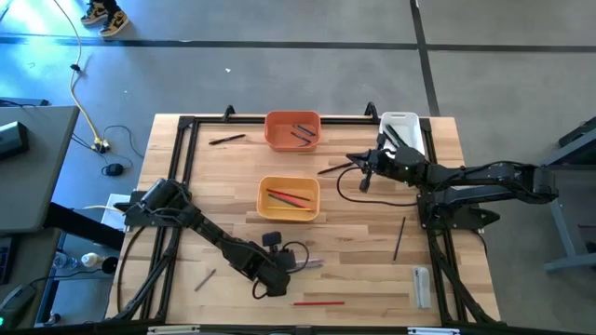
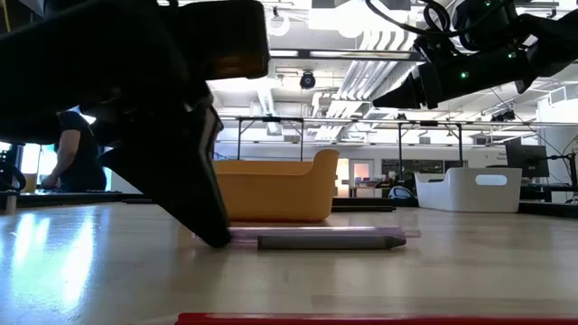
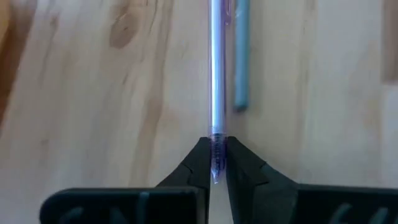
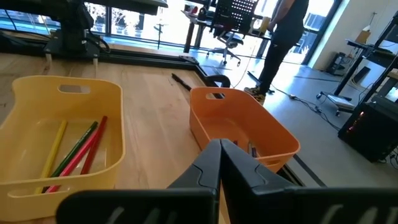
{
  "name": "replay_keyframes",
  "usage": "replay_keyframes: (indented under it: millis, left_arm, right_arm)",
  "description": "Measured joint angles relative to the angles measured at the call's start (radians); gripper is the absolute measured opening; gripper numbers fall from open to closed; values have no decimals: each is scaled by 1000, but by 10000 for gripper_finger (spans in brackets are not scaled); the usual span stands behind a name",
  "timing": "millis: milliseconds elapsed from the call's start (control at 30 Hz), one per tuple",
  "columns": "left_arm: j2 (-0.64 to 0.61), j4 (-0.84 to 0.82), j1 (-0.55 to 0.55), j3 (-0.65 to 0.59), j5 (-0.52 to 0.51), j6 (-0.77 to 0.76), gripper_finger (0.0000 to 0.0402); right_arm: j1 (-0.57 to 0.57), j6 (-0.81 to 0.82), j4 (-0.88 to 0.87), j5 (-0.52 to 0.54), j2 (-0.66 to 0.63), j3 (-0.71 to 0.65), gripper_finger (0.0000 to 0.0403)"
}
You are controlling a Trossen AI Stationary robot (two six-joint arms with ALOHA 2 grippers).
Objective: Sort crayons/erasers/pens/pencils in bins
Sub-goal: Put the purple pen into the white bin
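Note:
My left gripper [image 1: 282, 276] is down at the table's near middle, shut on a clear purple pen [image 3: 217, 74] that lies on the wood beside a grey-blue stick [image 3: 240, 62]. Both show in the low view, the pen [image 2: 316, 232] behind the stick [image 2: 330, 242]. My right gripper [image 4: 221, 152] is shut with nothing visible between its fingers. It hovers [image 1: 361, 170] between the orange bin [image 1: 292, 130] and the white bin [image 1: 400, 128]. The yellow bin [image 1: 289, 197] holds red, green and yellow sticks [image 4: 78, 149]. My left gripper pinches the purple pen's near end [image 3: 216, 155] between its two fingertips. The fingers slant down to the table [image 2: 203, 212] and lie along the pen. The pen lies flat on the table, stretching away from the fingers.
Loose on the table are a red stick [image 1: 318, 302] at the near edge, a grey stick [image 1: 205, 277], a black stick [image 1: 226, 139] at the far left, a black stick [image 1: 331, 168] by my right gripper, a black pen [image 1: 399, 238] and a white piece [image 1: 421, 284].

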Motion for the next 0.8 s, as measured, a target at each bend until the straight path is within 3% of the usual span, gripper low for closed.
replay_keyframes:
  millis: [367,667,800]
  left_arm:
    - [-180,-107,34,-50,-162,79,2]
    - [-428,211,69,-321,-206,105,3]
    - [-483,341,95,-439,-125,109,2]
  right_arm:
    - [73,17,1,0,0,1,0]
    - [107,63,12,-53,0,2,0]
    - [107,152,-11,-97,0,3,2]
